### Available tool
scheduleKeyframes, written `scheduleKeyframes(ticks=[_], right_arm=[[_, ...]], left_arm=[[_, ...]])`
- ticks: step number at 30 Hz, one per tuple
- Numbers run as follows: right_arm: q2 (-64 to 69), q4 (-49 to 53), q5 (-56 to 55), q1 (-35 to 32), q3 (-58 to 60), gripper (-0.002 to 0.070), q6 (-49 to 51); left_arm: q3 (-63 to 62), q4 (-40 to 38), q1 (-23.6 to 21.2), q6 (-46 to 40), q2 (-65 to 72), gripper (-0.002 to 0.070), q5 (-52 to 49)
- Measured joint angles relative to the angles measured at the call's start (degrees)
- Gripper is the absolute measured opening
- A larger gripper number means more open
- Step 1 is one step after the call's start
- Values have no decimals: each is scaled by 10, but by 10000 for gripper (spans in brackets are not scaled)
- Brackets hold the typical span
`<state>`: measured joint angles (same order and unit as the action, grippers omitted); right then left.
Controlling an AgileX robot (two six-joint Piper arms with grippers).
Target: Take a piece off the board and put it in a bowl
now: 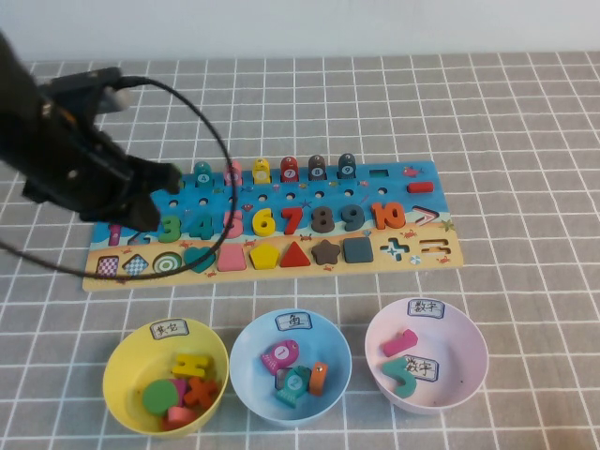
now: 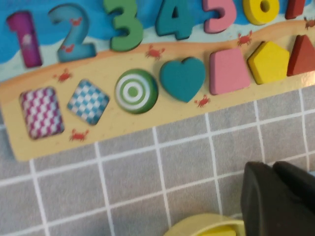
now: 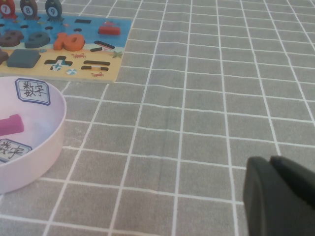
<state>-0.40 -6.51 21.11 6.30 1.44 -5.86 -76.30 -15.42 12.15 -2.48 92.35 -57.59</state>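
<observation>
The bright-green numeral "3" (image 1: pixel 171 228) sits in its slot on the board (image 1: pixel 412 202), in the number row near the left end. It also shows in the left wrist view (image 2: pixel 125 24), with the teal "4" (image 2: pixel 173 19) beside it. My left gripper (image 1: pixel 161 187) hovers over the board's left end, just beyond the "3"; in the left wrist view (image 2: pixel 275 194) its fingers are pressed together and hold nothing. The pink bowl (image 1: pixel 469 349) stands front right and holds a magenta piece and a teal curved numeral. My right gripper (image 3: pixel 278 191) is shut and empty over bare cloth, right of the pink bowl (image 3: pixel 51 129).
A yellow bowl (image 1: pixel 127 352) and a light-blue bowl (image 1: pixel 246 349) with several pieces stand in front of the board. The yellow bowl's rim (image 2: pixel 197 223) shows at the bottom edge of the left wrist view. A black cable loops over the board's left half. Grey checked cloth covers the table.
</observation>
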Motion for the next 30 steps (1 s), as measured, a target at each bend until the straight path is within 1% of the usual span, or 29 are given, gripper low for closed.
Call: scheduleKeyframes(ticks=[3, 6, 11, 15, 17, 20, 23, 30], right_arm=[[0, 0, 0, 0, 0, -18, 0], [0, 0, 0, 0, 0, -18, 0], [0, 0, 0, 0, 0, -18, 0], [0, 0, 0, 0, 0, -18, 0], [0, 0, 0, 0, 0, -18, 0], [0, 0, 0, 0, 0, -18, 0], [0, 0, 0, 0, 0, -18, 0], [0, 0, 0, 0, 0, -18, 0]], left_arm=[[-52, 13, 15, -16, 42, -1, -28], [-98, 19, 20, -100, 74, -1, -64], [-172, 45, 20, -353, 127, -1, -116], [-211, 68, 20, -508, 162, -2, -122], [-224, 84, 20, -568, 178, -2, -122], [-235, 110, 20, -615, 199, -2, -122], [-239, 131, 20, -641, 219, -2, -122], [-240, 138, 20, -666, 243, 1, -122]])
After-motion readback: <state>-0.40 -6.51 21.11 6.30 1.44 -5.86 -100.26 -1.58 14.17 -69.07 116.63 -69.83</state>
